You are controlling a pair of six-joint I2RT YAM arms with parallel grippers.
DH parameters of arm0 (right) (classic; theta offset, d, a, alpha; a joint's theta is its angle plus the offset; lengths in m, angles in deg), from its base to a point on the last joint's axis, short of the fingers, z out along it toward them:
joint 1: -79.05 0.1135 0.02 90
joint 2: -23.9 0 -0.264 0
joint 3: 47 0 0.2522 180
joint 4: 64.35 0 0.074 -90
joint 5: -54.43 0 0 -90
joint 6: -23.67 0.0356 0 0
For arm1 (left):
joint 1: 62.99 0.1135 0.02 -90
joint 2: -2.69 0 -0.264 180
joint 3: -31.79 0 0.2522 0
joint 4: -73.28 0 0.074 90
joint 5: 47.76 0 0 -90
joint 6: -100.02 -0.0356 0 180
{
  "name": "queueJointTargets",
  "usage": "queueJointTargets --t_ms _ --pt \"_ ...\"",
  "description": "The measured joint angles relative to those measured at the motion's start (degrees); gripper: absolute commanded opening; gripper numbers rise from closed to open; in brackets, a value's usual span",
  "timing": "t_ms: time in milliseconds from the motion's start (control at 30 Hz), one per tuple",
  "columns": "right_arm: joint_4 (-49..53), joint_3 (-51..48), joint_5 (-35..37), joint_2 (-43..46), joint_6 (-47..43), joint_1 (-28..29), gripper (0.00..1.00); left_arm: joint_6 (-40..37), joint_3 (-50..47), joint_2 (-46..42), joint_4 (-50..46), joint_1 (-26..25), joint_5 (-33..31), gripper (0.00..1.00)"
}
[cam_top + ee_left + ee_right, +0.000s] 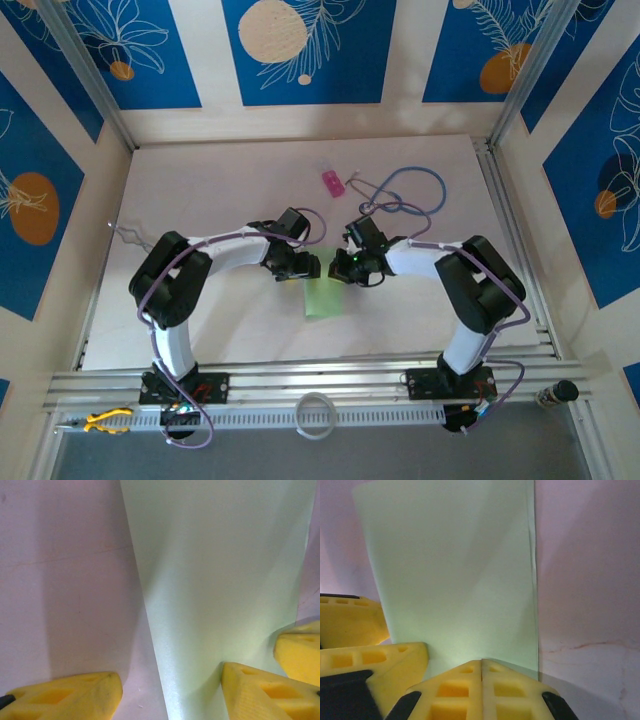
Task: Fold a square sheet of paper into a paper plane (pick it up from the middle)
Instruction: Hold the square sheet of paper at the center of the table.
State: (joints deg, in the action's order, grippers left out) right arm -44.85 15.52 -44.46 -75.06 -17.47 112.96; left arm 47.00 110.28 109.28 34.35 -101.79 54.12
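Observation:
The light-green sheet of paper [322, 299] lies flat on the table in front of both arms, folded to a narrow upright rectangle with faint diagonal layers, not a pointed dart. My left gripper [303, 268] is open at its left edge. In the left wrist view [170, 680] one finger rests on the paper [220, 580] and the other stands on bare table. My right gripper [348, 268] is shut at the right edge. Its closed tips [481, 662] press down on the paper [455, 570], with no paper visible between them.
A small pink block [332, 182] and a blue stethoscope [410, 190] lie farther back on the white table [200, 200]. A white ring [316, 414] and yellow pliers [105, 420] sit by the near rail. Patterned walls close in the sides.

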Motion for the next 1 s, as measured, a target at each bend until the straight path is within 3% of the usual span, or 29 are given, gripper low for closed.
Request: queueJointTargets --t_ms 600,667,833,1000 --pt "2.4 1.9 4.9 -1.4 -5.6 1.9 0.00 0.8 -1.0 -4.7 0.2 -0.2 -1.9 0.64" --pt "2.6 1.9 4.9 -1.4 -6.3 1.4 0.00 1.3 -2.0 -8.0 0.5 0.3 -2.1 0.61" --pt "3.1 2.2 5.1 -1.4 -7.1 -0.3 0.00 2.5 -5.2 -15.0 4.7 2.1 0.5 0.39" --pt "3.1 2.3 5.5 -1.4 -7.1 -0.1 0.00 3.7 -8.4 -15.2 10.3 2.6 6.0 0.24"
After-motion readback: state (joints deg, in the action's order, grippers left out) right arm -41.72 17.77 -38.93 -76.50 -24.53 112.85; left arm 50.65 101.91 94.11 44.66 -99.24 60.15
